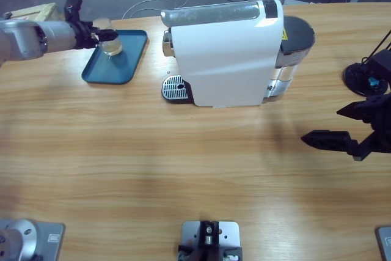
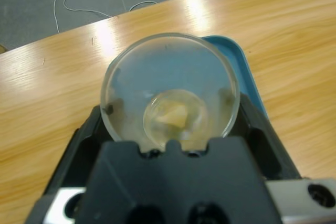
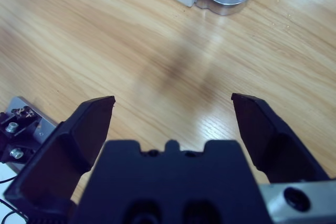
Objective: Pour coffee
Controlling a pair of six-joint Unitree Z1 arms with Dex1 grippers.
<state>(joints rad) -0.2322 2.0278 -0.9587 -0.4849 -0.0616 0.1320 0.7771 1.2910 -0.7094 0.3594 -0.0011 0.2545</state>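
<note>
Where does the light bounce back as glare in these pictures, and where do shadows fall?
Left wrist view: two bright glare patches on the table behind the glass cup. Right wrist view: a soft dark shadow streak on the wood and a pale sheen near the right hand. High view: a faint shadow beside the coffee machine.

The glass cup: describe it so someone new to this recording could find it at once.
Start at the big white coffee machine near the table's far edge; beside its drip grille lies a blue tray. Over that tray, the left claw grips the glass cup, the only clear vessel, with pale yellowish coffee at its bottom.
</note>
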